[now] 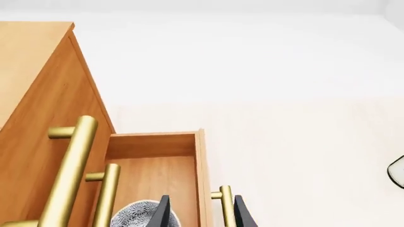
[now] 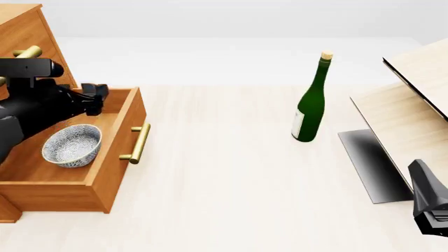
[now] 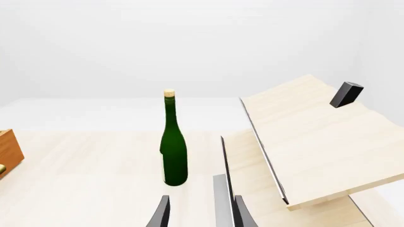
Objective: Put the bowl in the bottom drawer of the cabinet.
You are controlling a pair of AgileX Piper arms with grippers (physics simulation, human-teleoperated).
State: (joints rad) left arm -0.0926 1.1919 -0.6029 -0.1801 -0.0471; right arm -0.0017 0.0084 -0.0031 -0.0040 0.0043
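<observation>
The speckled bowl (image 2: 72,145) sits upright inside the pulled-out bottom drawer (image 2: 120,157) of the orange-brown cabinet (image 2: 20,29) at the left. My left gripper (image 2: 94,98) hovers over the drawer's far part, above and beyond the bowl, open and holding nothing. In the left wrist view its fingertips (image 1: 164,213) straddle the drawer (image 1: 151,144) front and its brass handle (image 1: 226,208), with the bowl (image 1: 140,215) just beside one finger and the cabinet (image 1: 38,104) rising alongside. My right gripper (image 3: 202,215) is open and empty, low at the right edge (image 2: 423,202).
A green corked bottle (image 2: 311,102) stands upright mid-table, also in the right wrist view (image 3: 174,146). A pale wood-and-black unit (image 2: 406,115) fills the right side, close ahead of my right gripper (image 3: 315,137). Upper drawer handles (image 1: 71,170) jut from the cabinet face.
</observation>
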